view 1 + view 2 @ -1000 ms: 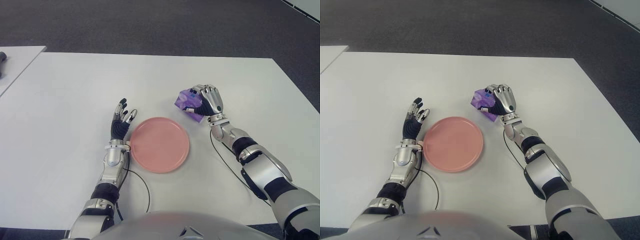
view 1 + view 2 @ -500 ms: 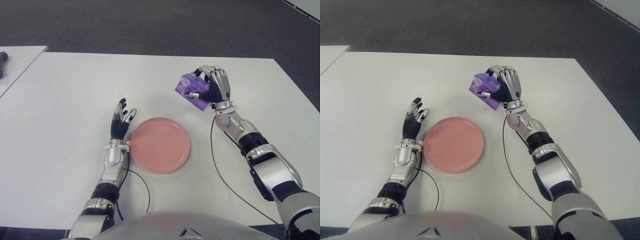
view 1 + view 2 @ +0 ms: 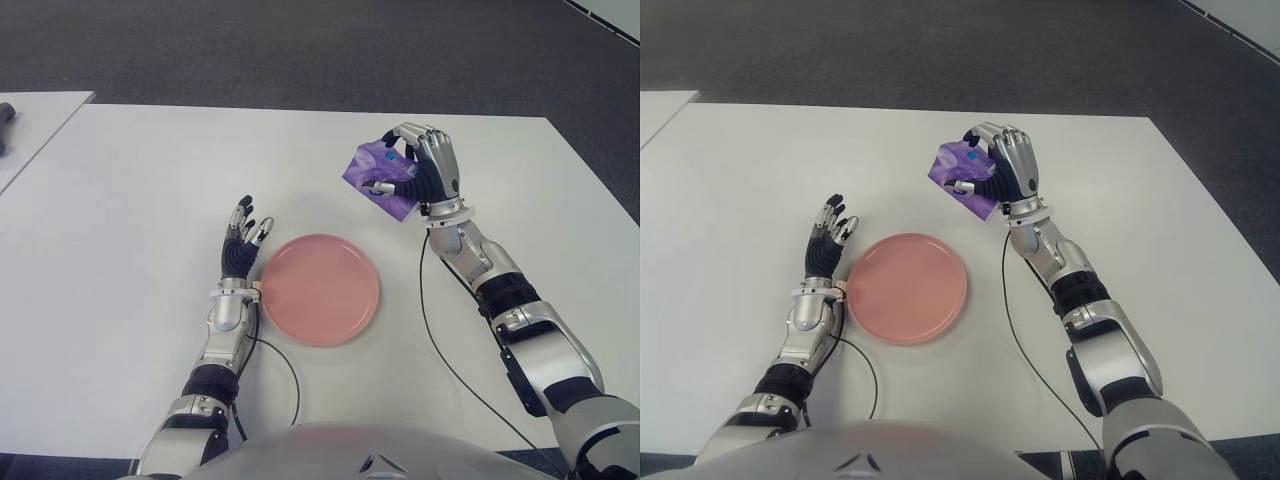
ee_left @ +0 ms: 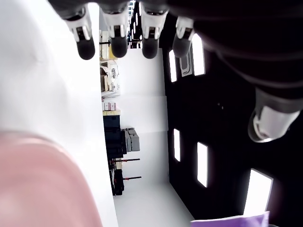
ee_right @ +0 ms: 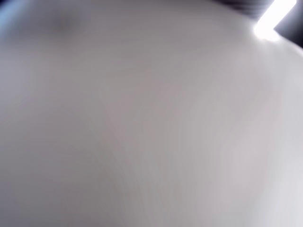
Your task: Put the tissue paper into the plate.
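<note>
Right hand (image 3: 425, 172): raised above tabletop (image 3: 130, 180), far and right of plate (image 3: 320, 289); fingers (image 3: 405, 135) curled around purple tissue pack (image 3: 372, 172), pack clamped against palm. Tissue pack: off tabletop, not over plate, tilted. Plate: pink, round, near centre of tabletop, nothing in it. Left hand (image 3: 242, 245): just left of plate, fingers (image 3: 244, 208) spread, pointing far, holding nothing. Thin black cables run along both forearms.
</note>
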`<state>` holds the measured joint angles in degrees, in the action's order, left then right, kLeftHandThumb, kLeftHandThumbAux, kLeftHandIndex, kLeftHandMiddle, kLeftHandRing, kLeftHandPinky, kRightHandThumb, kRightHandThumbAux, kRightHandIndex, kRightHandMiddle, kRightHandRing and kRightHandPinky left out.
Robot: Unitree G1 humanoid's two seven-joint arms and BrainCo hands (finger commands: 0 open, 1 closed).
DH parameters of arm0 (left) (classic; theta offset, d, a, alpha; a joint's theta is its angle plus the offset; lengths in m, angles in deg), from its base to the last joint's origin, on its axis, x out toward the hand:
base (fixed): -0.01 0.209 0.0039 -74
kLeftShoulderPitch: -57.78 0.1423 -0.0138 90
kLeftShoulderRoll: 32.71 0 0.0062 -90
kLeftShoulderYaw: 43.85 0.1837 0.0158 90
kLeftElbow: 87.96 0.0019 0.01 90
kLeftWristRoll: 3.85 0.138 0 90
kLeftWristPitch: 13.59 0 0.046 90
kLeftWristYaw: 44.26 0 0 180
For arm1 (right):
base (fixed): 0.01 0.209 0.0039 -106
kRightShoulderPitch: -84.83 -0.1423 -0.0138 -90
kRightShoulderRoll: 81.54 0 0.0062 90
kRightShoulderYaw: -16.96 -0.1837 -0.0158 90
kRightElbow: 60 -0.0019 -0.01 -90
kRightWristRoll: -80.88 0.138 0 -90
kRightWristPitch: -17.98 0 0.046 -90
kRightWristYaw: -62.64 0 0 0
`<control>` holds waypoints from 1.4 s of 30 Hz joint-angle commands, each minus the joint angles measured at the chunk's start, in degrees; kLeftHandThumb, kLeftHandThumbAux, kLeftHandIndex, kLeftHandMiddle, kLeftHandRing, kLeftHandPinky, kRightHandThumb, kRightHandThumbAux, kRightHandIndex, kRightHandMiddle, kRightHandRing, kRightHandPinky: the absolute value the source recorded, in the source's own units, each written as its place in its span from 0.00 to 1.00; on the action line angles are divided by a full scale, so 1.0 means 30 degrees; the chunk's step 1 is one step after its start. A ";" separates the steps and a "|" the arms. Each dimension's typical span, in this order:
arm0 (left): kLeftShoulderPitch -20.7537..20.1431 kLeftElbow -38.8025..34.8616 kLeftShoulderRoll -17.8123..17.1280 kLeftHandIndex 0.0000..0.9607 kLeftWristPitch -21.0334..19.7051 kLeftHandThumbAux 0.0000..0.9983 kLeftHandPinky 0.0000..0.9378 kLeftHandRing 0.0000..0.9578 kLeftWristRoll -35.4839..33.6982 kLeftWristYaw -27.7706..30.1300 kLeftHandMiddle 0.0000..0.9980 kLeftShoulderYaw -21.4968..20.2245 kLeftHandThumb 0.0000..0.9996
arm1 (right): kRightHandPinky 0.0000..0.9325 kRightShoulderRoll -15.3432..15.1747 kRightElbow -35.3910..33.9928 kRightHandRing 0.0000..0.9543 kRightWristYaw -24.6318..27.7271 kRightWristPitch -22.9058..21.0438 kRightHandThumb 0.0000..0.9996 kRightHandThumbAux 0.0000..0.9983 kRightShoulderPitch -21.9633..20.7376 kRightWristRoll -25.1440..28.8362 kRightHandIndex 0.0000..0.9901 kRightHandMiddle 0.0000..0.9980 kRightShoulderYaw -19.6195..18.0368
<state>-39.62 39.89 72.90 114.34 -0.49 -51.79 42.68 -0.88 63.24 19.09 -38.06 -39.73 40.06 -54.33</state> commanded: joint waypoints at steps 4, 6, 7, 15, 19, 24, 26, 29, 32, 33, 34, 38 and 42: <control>0.0074 0.0408 -0.0138 0.00 0.0081 0.45 0.00 0.00 0.0046 0.0143 0.00 0.0009 0.00 | 0.47 0.0546 -0.0869 0.87 -0.1000 0.0363 1.00 0.67 0.0427 -0.0446 0.41 0.53 -0.0516; 0.0056 0.0450 -0.0152 0.00 0.0149 0.44 0.00 0.00 0.0031 0.0163 0.00 0.0004 0.00 | 0.47 0.0732 -0.0909 0.88 -0.1137 0.0852 1.00 0.67 0.0394 -0.0419 0.41 0.53 -0.0472; 0.0050 0.0462 -0.0156 0.00 0.0168 0.44 0.00 0.00 0.0027 0.0167 0.00 0.0004 0.00 | 0.47 0.0787 -0.0907 0.88 -0.1172 0.0996 1.00 0.67 0.0384 -0.0421 0.41 0.53 -0.0470; -0.0085 0.0700 -0.0148 0.00 0.0323 0.42 0.00 0.00 0.0021 0.0096 0.00 -0.0036 0.00 | 0.47 0.1643 -0.1801 0.88 -0.1812 0.2356 1.00 0.67 0.2040 -0.2265 0.40 0.53 0.1362; -0.0253 0.0980 -0.0157 0.00 0.0454 0.41 0.00 0.00 -0.0004 0.0161 0.00 -0.0021 0.00 | 0.50 0.0664 -0.3802 0.88 0.0373 0.3330 1.00 0.67 0.2904 -0.2619 0.40 0.53 0.1997; -0.0302 0.1064 -0.0196 0.00 0.0388 0.41 0.00 0.00 0.0087 0.0142 0.00 0.0025 0.00 | 0.82 0.0623 -0.3712 0.89 0.0847 0.4250 0.87 0.68 0.3015 -0.3270 0.40 0.53 0.2488; -0.0272 0.0990 -0.0207 0.00 0.0260 0.40 0.00 0.00 0.0048 0.0225 0.00 0.0052 0.00 | 0.84 0.0681 -0.2965 0.89 0.0847 0.4875 0.86 0.68 0.2793 -0.3740 0.40 0.53 0.3062; -0.0248 0.0932 -0.0208 0.00 0.0183 0.40 0.00 0.00 0.0006 0.0303 0.00 0.0083 0.00 | 0.86 0.0798 -0.2201 0.88 0.0737 0.5560 0.86 0.68 0.2470 -0.4268 0.40 0.53 0.3618; -0.0256 0.0917 -0.0199 0.00 0.0141 0.40 0.00 0.00 0.0040 0.0279 0.00 0.0110 0.00 | 0.87 0.1032 -0.1598 0.88 0.0568 0.5965 0.85 0.68 0.2307 -0.4624 0.40 0.53 0.4068; -0.0255 0.0902 -0.0206 0.00 0.0104 0.40 0.00 0.00 0.0060 0.0273 0.00 0.0122 0.00 | 0.87 0.1149 -0.1349 0.88 0.0660 0.6130 0.85 0.68 0.2261 -0.4686 0.40 0.53 0.4281; -0.0254 0.0890 -0.0213 0.00 0.0078 0.40 0.00 0.00 0.0072 0.0270 0.00 0.0129 0.00 | 0.88 0.1226 -0.1174 0.88 0.0718 0.6248 0.85 0.68 0.2222 -0.4727 0.40 0.53 0.4412; -0.0216 0.0768 -0.0201 0.00 -0.0142 0.41 0.00 0.00 0.0140 0.0220 0.00 0.0172 0.00 | 0.88 0.1317 -0.0874 0.89 0.1528 0.6734 0.85 0.68 0.2126 -0.4461 0.40 0.53 0.4734; -0.0166 0.0647 -0.0193 0.00 -0.0252 0.40 0.00 0.00 0.0266 0.0099 0.00 0.0215 0.00 | 0.90 0.1456 -0.1445 0.89 0.2898 0.6756 0.85 0.68 0.2300 -0.4229 0.40 0.54 0.5011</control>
<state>-40.83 41.62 72.52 114.59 -0.45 -51.70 42.85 3.23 59.55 25.50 -18.43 -32.35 26.98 -40.03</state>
